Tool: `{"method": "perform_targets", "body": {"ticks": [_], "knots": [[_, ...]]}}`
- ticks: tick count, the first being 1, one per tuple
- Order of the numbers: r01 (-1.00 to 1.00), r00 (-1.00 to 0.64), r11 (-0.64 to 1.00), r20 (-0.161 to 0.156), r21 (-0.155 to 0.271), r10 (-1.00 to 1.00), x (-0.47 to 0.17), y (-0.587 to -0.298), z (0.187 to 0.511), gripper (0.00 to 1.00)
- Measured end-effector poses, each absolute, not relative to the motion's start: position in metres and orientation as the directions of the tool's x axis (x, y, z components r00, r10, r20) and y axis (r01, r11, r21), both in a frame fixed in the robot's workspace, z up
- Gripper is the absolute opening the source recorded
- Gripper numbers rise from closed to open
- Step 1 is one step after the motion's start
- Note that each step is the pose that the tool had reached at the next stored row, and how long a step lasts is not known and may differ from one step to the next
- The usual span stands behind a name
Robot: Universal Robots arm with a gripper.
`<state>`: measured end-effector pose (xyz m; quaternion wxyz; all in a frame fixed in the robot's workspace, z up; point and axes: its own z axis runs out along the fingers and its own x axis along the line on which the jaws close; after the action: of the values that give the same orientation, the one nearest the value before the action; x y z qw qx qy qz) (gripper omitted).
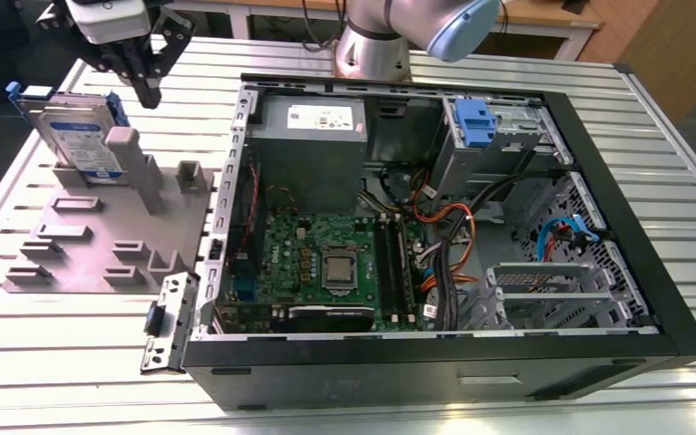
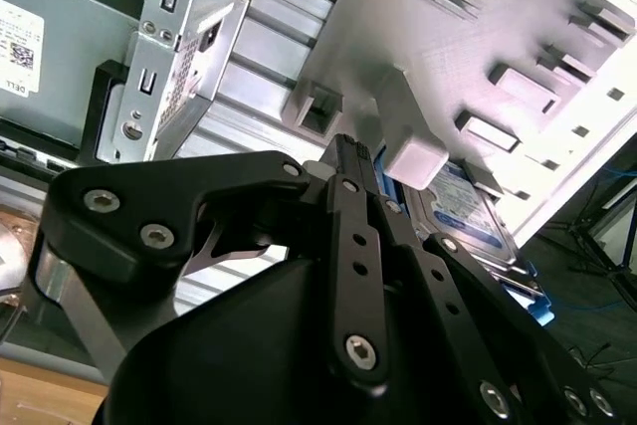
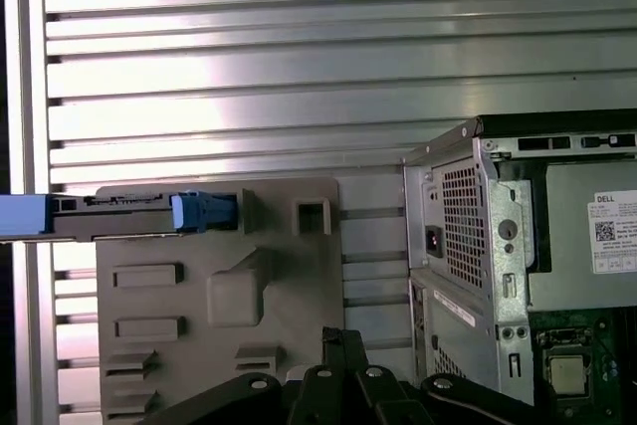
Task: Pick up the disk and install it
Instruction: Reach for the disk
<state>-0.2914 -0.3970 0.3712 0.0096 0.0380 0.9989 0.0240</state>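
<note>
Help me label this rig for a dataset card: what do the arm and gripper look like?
The arm is a silver-grey metal tube with a light blue joint cap. The gripper is matte black, its fingers flat linked bars fastened with silver screws. In the exterior view a white-and-grey box sits above it.

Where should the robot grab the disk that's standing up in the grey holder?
Grip the disk by its top edge, coming down from above and pinching its flat faces. It stands upright on edge, lower part between posts of the grey holder, leaving the top free.
</note>
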Motion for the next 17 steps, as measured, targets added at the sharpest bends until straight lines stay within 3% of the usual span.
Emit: {"method": "perform_targets", "body": {"ticks": [17], "knots": [[0.075,-0.997,0.996,-0.016,0.053,0.076,-0.2942,-0.397,0.371,0.11]]}}
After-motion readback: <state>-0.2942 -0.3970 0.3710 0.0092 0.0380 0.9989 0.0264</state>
